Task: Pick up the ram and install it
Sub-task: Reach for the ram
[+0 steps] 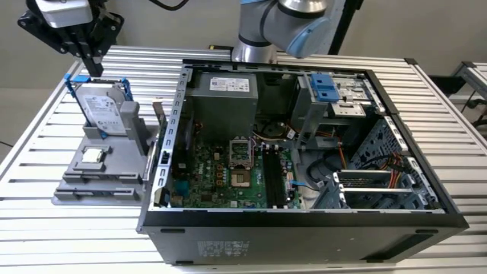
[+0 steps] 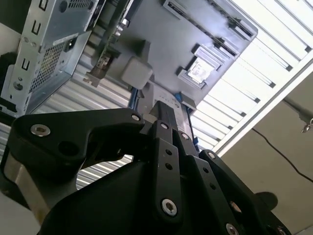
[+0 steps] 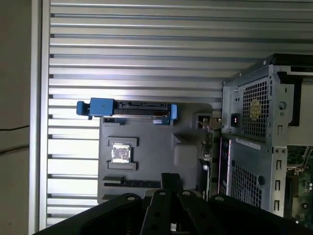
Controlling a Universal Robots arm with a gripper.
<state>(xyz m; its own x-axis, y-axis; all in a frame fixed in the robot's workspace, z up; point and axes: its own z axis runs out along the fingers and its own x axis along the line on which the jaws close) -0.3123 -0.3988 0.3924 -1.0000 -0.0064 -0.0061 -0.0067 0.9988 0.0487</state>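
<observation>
Exterior view: the black gripper (image 1: 92, 61), fingers drawn together and empty, hovers at 10 o'clock from the open black computer case (image 1: 304, 222). The silver hard drive in its blue caddy stands in the grey holder (image 1: 99, 182), at 9 o'clock from the case. Pickup and installation are not yet done.
</observation>
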